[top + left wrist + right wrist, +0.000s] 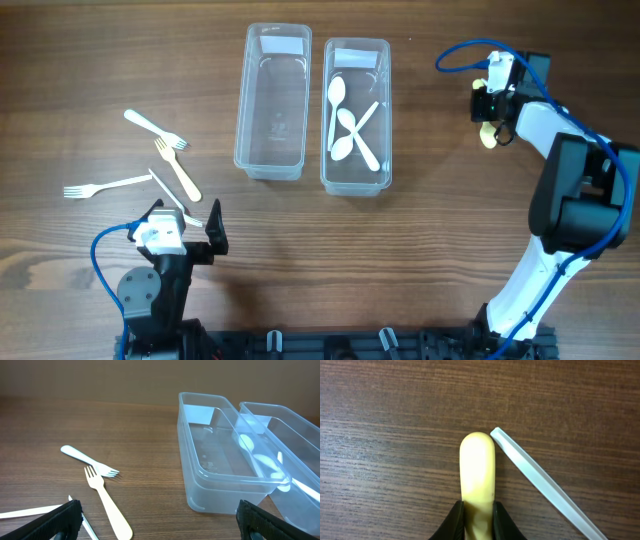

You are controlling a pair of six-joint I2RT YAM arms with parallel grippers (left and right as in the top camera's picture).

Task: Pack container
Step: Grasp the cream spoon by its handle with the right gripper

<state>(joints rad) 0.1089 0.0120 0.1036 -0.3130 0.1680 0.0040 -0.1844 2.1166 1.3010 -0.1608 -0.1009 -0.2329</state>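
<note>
Far-left fork: a white fork lies flat on the counter, tines towards the left edge.
Upper fork: a second white fork lies aslant above it, apart from the first, with its tines just beside those of the cream one.
Cream fork: the cream fork lies between the two white ones, handle running down towards my left arm.
Thin utensil: a slim pale utensil lies beside the cream fork's handle; I cannot tell what kind it is.
Left jaws: wide apart and holding nothing. In the left wrist view I see one black finger at each bottom corner, with the cream fork's handle end and the thin utensil in view between them. They sit just below the forks.
Empty container: the left clear container stands upright with nothing inside.
Filled container: the right clear container stands just beside it, long sides parallel. Whether the walls touch I cannot tell.
Spoons: three white spoons lie crossed inside the right container.
Right jaws: closed narrow on the handle of a cream utensil, one dark finger at each side, well to the right of the containers.
Cream utensil: its rounded end sticks out past the jaws, low over the counter. Which utensil it is I cannot tell.
Clear piece: a translucent handle lies on the counter, its end right beside the cream tip.
</note>
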